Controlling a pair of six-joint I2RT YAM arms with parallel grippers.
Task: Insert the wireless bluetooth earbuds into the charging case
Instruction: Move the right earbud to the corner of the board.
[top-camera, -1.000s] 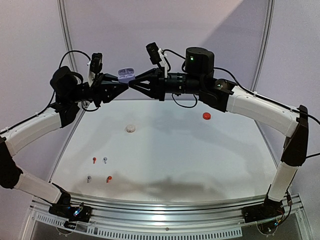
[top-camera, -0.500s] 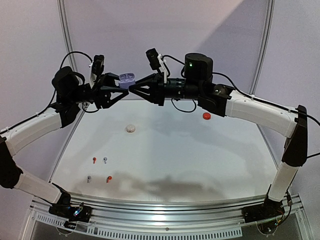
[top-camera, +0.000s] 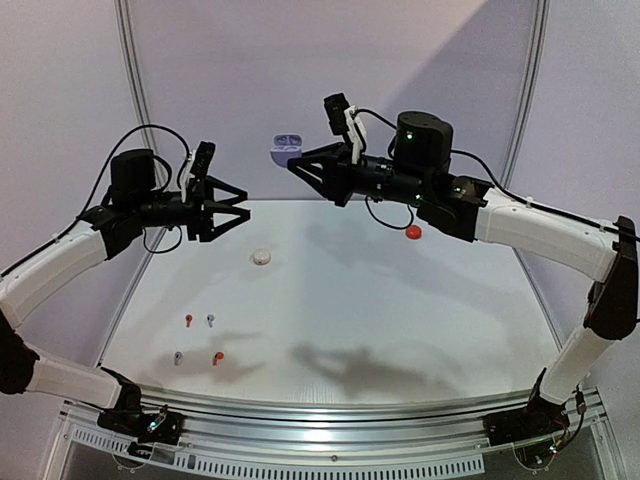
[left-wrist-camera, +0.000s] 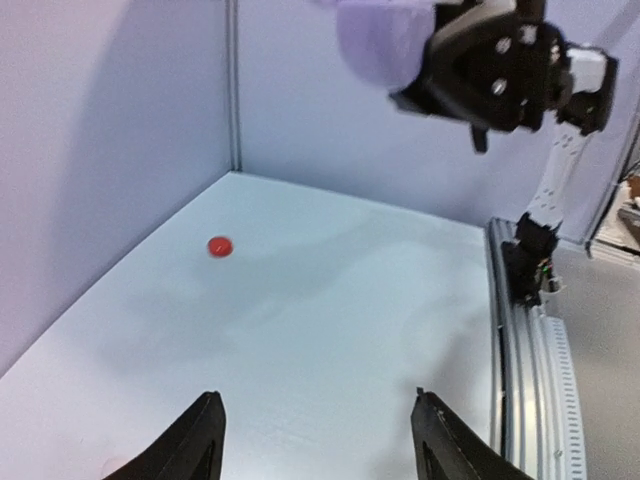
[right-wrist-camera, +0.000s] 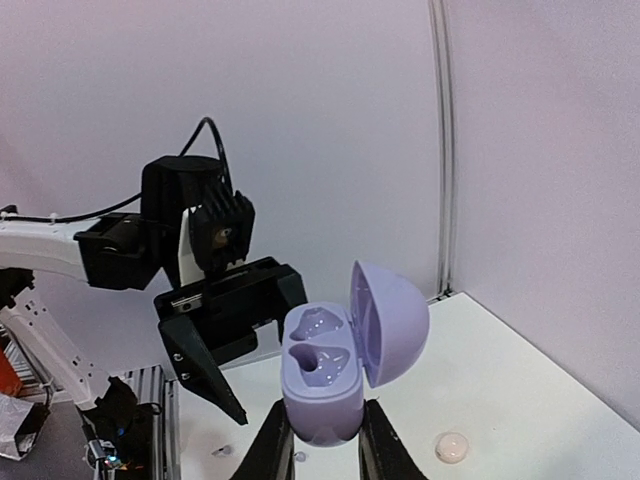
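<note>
My right gripper (top-camera: 296, 163) (right-wrist-camera: 325, 412) is shut on a lavender charging case (top-camera: 286, 147) (right-wrist-camera: 322, 385), held high above the table's back edge. Its lid stands open and both wells are empty. My left gripper (top-camera: 243, 202) (left-wrist-camera: 315, 396) hangs open and empty, apart from the case and to its left. From the left wrist the case (left-wrist-camera: 385, 40) shows blurred at the top. Several tiny earbuds lie at the table's near left: a red one (top-camera: 188, 320), a pale one (top-camera: 210, 320), a grey one (top-camera: 178, 357) and another red one (top-camera: 217, 357).
A round white case (top-camera: 262, 257) (right-wrist-camera: 452, 447) lies closed on the table left of centre. A round red case (top-camera: 413, 232) (left-wrist-camera: 220, 246) lies at the back right. The metal rail (top-camera: 330, 415) runs along the near edge.
My left gripper opened, let go of the lavender case and drew back to the left. My right gripper carried the open case to the right.
</note>
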